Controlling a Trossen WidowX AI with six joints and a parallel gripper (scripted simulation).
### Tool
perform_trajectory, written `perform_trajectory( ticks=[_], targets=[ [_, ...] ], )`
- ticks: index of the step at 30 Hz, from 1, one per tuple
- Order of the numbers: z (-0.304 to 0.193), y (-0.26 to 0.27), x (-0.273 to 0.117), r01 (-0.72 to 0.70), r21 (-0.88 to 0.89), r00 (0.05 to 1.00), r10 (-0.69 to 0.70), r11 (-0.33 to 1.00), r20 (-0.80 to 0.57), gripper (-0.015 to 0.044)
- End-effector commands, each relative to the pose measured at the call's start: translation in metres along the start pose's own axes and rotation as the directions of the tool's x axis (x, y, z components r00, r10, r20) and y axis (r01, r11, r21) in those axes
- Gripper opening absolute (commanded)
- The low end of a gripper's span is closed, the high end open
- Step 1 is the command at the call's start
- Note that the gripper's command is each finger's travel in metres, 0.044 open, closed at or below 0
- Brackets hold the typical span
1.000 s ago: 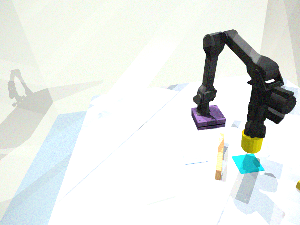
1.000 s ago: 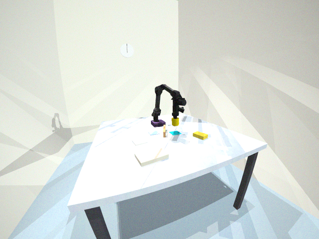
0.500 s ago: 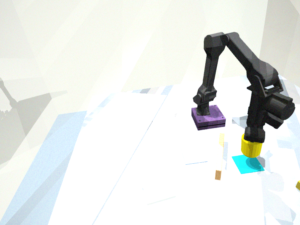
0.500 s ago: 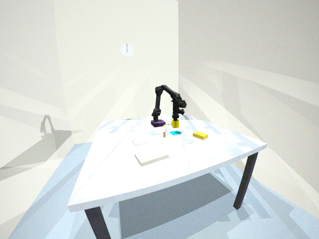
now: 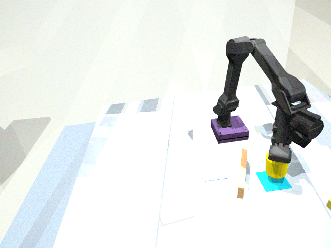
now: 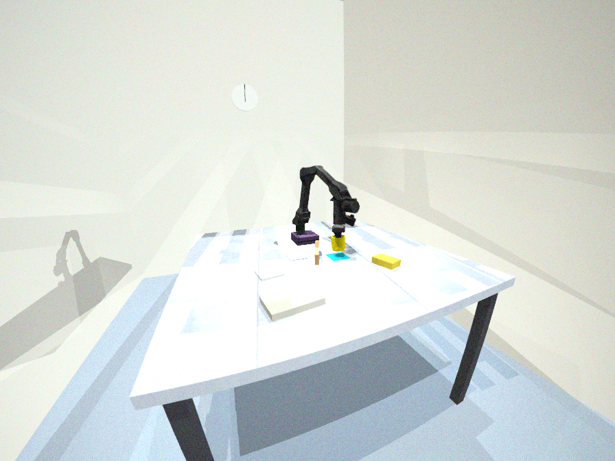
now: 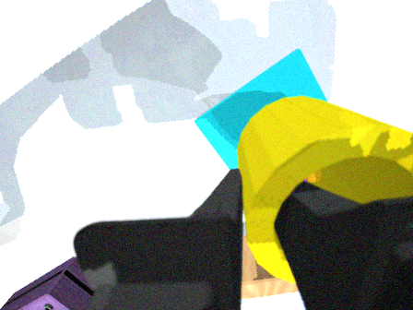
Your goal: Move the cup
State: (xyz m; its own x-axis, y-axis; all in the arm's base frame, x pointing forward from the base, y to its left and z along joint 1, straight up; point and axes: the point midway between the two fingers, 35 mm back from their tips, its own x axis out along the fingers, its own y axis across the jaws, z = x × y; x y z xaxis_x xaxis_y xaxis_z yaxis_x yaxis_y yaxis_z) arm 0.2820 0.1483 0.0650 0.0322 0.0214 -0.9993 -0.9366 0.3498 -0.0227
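The yellow cup (image 5: pixel 277 168) is pinched at its rim by the gripper (image 5: pixel 279 155), one finger inside the mouth and one outside against the wall, as the wrist view shows, and it is held over the far edge of the cyan pad (image 5: pixel 273 181), its foot apparently just above or barely touching the pad; contact cannot be told for certain. The cup is judged rigid and smooth-walled, light in itself but made bottom-heavy by loose marbles, of which only a small orange glint (image 7: pixel 315 176) is seen inside. A rim pinch is judged adequate for a stiff wall, yet it leaves the cup free to pivot, so an upright attitude should be kept; in the top view it is seen close to upright. A wooden bar (image 5: pixel 242 173) lies near the pad on the side toward the purple base block (image 5: pixel 229 128), and a yellow block (image 6: pixel 386 260) lies well apart on the other side. Room for lowering is judged sufficient, with the bar the nearest obstacle.
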Motion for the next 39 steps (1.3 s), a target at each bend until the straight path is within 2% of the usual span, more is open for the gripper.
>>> perform_trajectory(
  ticks=[1,16,31,36,39],
  targets=[
    [-0.001,0.0,0.009,0.0,0.005,1.0,0.0,1.0,-0.007,0.0],
    [-0.002,0.001,0.03,0.0,0.005,1.0,0.0,1.0,-0.007,0.0],
    [-0.001,0.001,0.027,-0.002,0.0,1.0,0.002,1.0,-0.002,0.0],
    [-0.001,0.001,0.027,-0.002,0.0,1.0,0.002,1.0,-0.002,0.0131],
    [-0.001,0.001,0.027,-0.002,0.0,1.0,0.002,1.0,-0.002,0.0146]
  ],
)
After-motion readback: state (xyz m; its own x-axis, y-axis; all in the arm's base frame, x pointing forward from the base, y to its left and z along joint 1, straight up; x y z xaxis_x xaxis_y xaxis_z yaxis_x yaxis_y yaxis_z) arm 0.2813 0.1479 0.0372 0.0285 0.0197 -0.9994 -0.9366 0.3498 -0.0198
